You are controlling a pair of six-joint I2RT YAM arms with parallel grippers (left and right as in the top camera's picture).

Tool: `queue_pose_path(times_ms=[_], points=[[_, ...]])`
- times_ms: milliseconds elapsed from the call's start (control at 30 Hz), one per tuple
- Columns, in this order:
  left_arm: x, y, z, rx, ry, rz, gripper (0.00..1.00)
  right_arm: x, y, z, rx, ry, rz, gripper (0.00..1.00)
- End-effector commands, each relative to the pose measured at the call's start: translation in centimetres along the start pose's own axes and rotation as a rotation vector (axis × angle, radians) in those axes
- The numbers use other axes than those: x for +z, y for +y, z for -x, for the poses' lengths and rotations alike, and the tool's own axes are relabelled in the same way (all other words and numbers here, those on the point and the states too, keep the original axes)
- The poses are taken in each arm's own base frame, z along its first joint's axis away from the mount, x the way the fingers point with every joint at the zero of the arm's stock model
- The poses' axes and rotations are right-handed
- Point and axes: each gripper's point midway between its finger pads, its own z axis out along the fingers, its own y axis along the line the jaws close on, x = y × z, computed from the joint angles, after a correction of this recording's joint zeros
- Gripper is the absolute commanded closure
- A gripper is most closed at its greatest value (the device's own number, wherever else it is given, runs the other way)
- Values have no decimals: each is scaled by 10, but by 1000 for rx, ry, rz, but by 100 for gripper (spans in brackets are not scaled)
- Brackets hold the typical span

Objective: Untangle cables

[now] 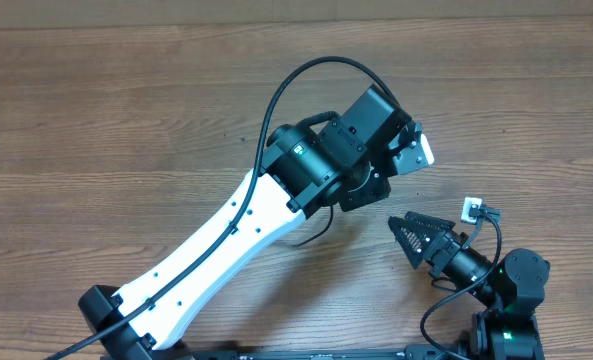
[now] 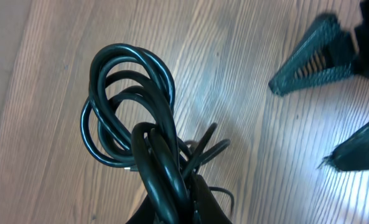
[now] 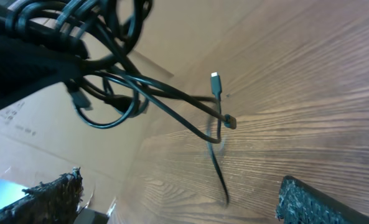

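L arm has the cables (image 2: 156,155) pinched in the left fingers (image 2: 209,208), bottom centre of the L wrist view, closed tight on the bundle. The coil stands up above the grip, clear of the bench (image 1: 96,120), prob. so the loose ends drop free and show which strand goes where. In the R wrist view the bundle sits upper left w/ strands trailing down to centre frame; a silver-tipped plug (image 3: 216,81) hangs there, a second dark end just below it. The right fingers (image 3: 321,202) are spread wide and empty at the lower corners, aimed at those dangling strands. My guess: next is a grab on one end to pull it out. Risk: strands cross near the plugs, so it could catch two at once.
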Motion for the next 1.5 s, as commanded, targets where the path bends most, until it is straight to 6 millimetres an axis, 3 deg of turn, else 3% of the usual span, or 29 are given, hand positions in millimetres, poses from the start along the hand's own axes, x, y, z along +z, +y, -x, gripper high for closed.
queue_pose_path(times_ms=[0,167,367,500,700,867,1100,1233,1467], points=[[-19,7,2,54,-19,39,96,-1,12,3,-128,4,44,0],[-19,2,-2,58,-5,16,96,-1,19,9,-400,-30,61,0],[-21,-33,0,184,-55,-177,96,-1,21,17,-697,-71,46,0],[-23,-40,-1,223,-62,-215,96,-1,20,19,-839,-84,26,0],[-24,-46,-13,297,-26,-240,96,-2,14,30,-928,-125,-38,3],[-26,-54,-25,408,0,-289,96,-3,22,35,-1005,-157,-26,6],[-20,-54,-16,515,-45,-289,96,-6,52,21,-1092,-137,149,5],[-9,-55,-13,517,-45,-302,96,-6,55,16,-1097,-122,180,6],[5,-72,-9,555,-84,-408,96,-7,58,18,-1112,-132,184,7]])
